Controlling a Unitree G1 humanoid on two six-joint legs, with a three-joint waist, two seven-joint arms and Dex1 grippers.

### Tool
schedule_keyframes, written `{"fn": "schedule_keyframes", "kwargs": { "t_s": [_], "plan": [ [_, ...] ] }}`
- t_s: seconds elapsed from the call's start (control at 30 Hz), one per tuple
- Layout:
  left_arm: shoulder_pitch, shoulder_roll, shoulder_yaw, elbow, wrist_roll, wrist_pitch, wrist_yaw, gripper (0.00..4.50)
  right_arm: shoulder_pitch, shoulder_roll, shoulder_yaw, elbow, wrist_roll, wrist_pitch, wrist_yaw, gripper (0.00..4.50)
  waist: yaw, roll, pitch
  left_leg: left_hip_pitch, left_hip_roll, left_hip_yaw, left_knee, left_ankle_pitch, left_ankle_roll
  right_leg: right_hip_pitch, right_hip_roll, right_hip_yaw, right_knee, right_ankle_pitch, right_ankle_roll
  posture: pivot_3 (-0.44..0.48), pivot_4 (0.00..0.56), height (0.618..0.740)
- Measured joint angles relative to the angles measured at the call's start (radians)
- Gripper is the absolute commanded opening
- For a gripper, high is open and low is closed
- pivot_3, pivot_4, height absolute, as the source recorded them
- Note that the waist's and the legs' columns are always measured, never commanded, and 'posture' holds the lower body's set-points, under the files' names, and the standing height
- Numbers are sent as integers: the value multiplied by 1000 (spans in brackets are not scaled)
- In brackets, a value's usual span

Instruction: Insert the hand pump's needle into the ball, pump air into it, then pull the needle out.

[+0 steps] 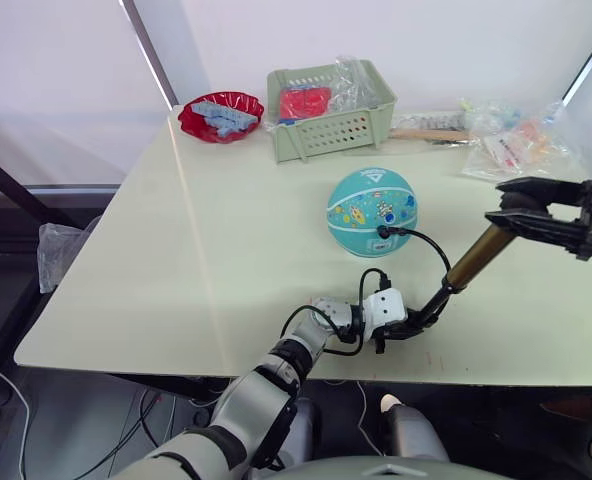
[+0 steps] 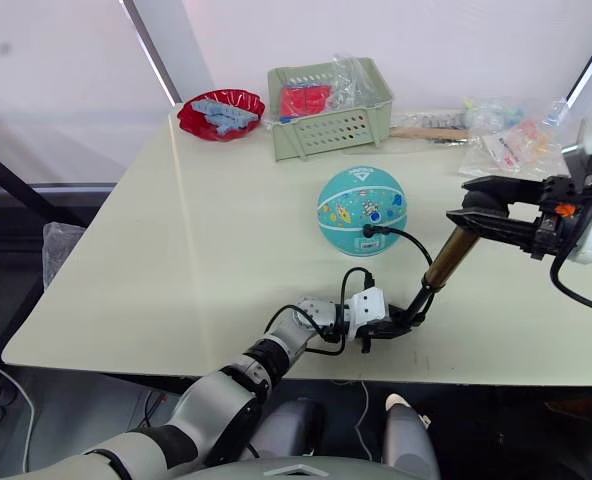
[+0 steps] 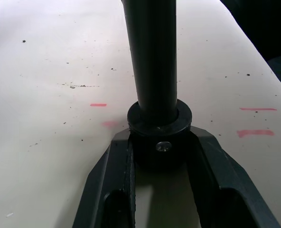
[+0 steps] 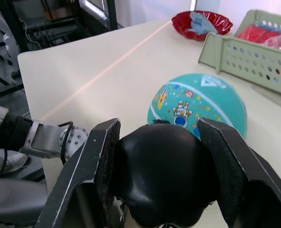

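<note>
Ball: the teal ball [image 1: 372, 211] sits on the table [image 1: 206, 270], near the middle, a bit toward 2 o'clock. It has cartoon prints and a white triangle on top.

Needle: the small black fitting [image 1: 384, 232] sits against the ball's near side, at about 5 o'clock on the ball. The thin pin itself is too small to see.

Hose: the thin black hose [image 1: 431, 250] curves from that fitting down to the low end of the pump.

Hand pump: the gold pump [image 1: 479, 256] leans in the air at 4 o'clock from the ball. Its low black end is near the table's front edge. Its black handle is up high, to the right.

Left gripper: the left gripper [image 1: 408, 328] is at the front edge, at 6 o'clock from the ball. Its two fingers are squeezed on the pump's low black cap.

Right gripper: the right gripper [image 1: 511, 213] is at 3 o'clock from the ball. Its two fingers press on both sides of the pump's round black handle.

Basket: a green basket [image 1: 330, 108] with bags in it stands at 12 o'clock, at the far edge.

Bowl: a red bowl [image 1: 220, 116] with blue bits sits at 11 o'clock.

Bags: clear bags [image 1: 516, 143] lie at 1 o'clock, far right.
</note>
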Motion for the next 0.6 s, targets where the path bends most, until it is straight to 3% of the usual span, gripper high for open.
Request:
{"fn": "schedule_keyframes", "kwargs": {
  "t_s": [0.23, 0.43, 0.6],
  "plan": [
    [0, 0, 0, 0, 0, 0, 0, 1104, -30, -20, -8, 17, 19, 8, 0, 2092, 0, 0, 0, 0, 0, 0, 0, 0, 0, 0, 0, 0, 0, 0, 0, 0, 150, 737],
    [2, 8, -2, 0, 1, 6, 1, 1104, 44, 31, -15, -17, -19, -63, 10, 2092, -3, -4, -4, 2, 1, -2, 0, -1, -1, 2, 1, -2, 0, 0, 0, 0, 150, 737],
    [3, 13, -4, 1, 8, 12, 6, 1104, 99, 108, 58, -30, -61, -91, -14, 2092, -4, -8, -8, 5, 2, -2, -1, -2, -4, 4, 0, -1, 1, -2, -4, 0, 150, 737]
  ]
}}
